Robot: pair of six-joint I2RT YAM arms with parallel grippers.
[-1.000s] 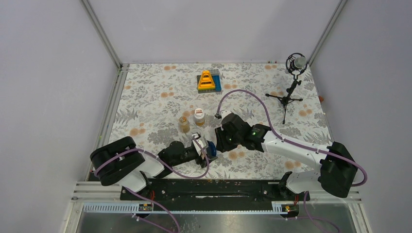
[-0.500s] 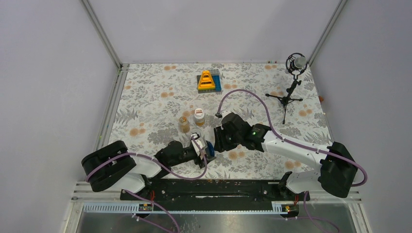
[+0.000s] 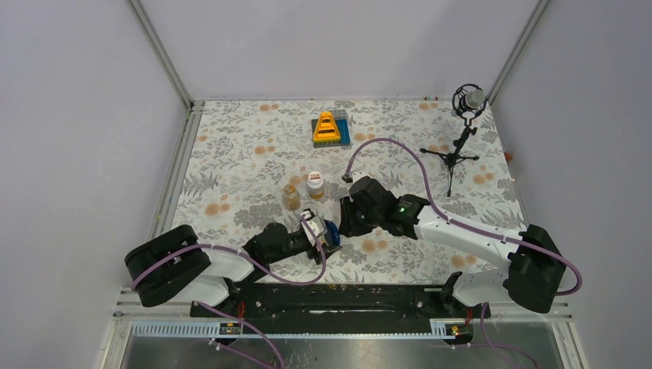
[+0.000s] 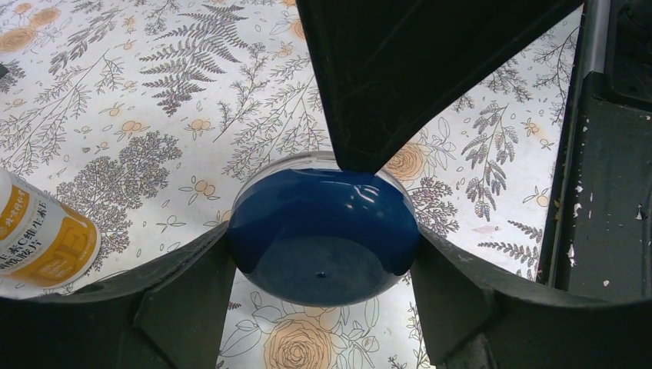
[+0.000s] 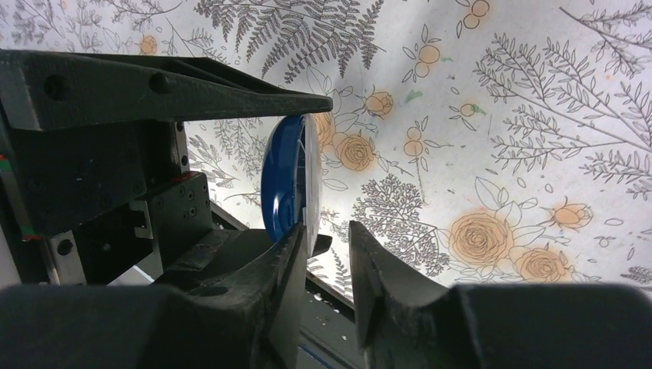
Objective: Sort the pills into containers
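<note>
Left pincer point(image 3: 321, 234) is clamped on the dark-blue dish point(image 3: 332, 231), one finger on each side of its rim. The left wrist view shows the grip plainly: the dish point(image 4: 323, 231) fills the gap between the two fingers point(image 4: 192, 292) and is off the floral tabletop point(image 3: 231, 154), tipped up on edge. From the right wrist camera the dish point(image 5: 288, 184) stands nearly vertical, its clear rim facing out.

Right pincer point(image 3: 344, 223) is in close, just beside the dish. Its jaws stand narrowly apart point(image 5: 323, 246) with only tabletop pattern showing through the gap, and one fingertip point(image 5: 296, 234) sits right at the dish's lower edge; whether it actually touches, I can't tell.

Behind them, the amber bottle point(image 3: 291, 197) and the white bottle point(image 3: 315, 184) stand upright, just beside each other near mid-table. The pills are too small to make out. A yellow toy point(image 3: 329, 127) sits at the far edge, and a microphone stand point(image 3: 461, 142) is out to the right.
</note>
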